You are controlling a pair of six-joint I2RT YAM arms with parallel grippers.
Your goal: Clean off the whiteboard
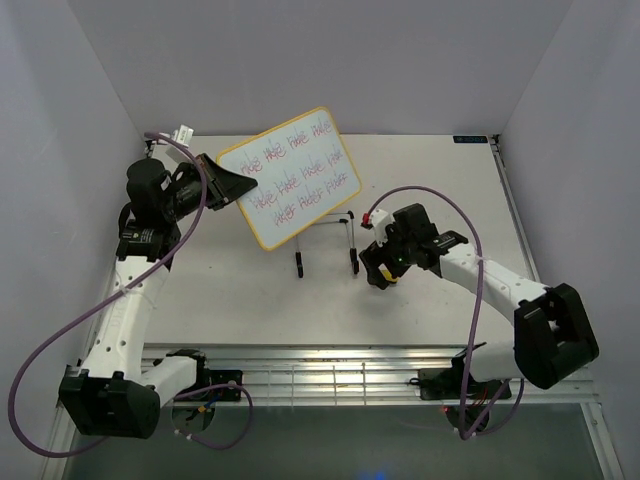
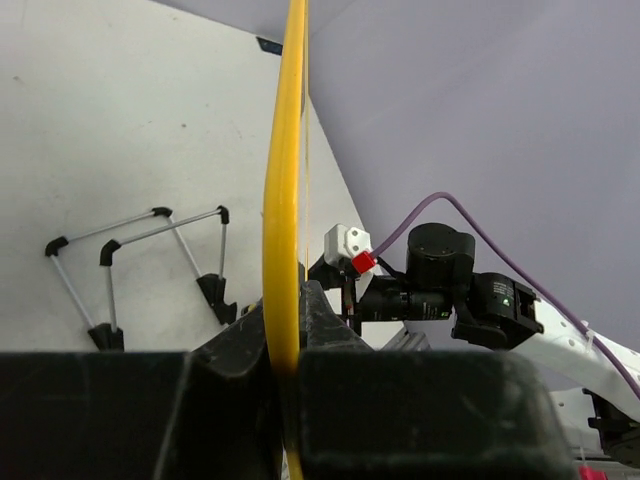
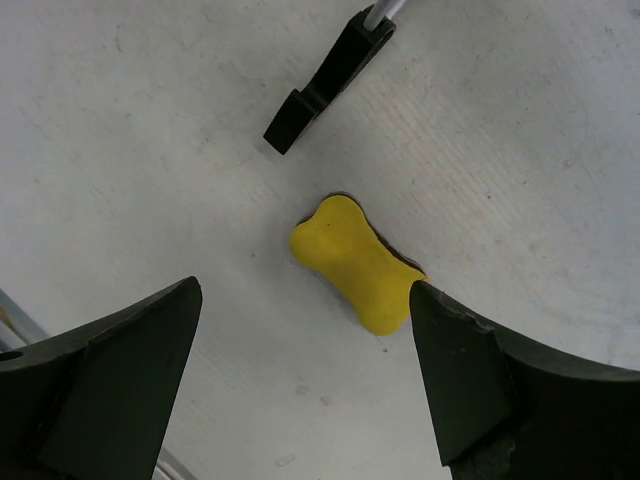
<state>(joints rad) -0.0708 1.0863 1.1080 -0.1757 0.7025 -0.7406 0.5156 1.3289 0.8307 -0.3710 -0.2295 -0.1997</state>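
Yellow bone-shaped sponge eraser [image 3: 355,275] lies flat on white counter [image 1: 250,300], right of centre. Your right gripper [image 3: 303,300] hovers over it, fingers spread wide, eraser between them close to one finger, not gripped. Just beyond, thin wire stand with black feet [image 1: 325,240] sits mid-counter. Toward far left corner, your left gripper [image 1: 235,185] pinches left edge of small yellow-framed whiteboard [image 1: 290,178], held off counter, tilted, pink-red handwriting covering its face.

I see a white table [image 1: 440,180]; plain pale walls [image 1: 330,60] behind and either side of it; ribbed metal rail [image 1: 330,378] along its near edge.
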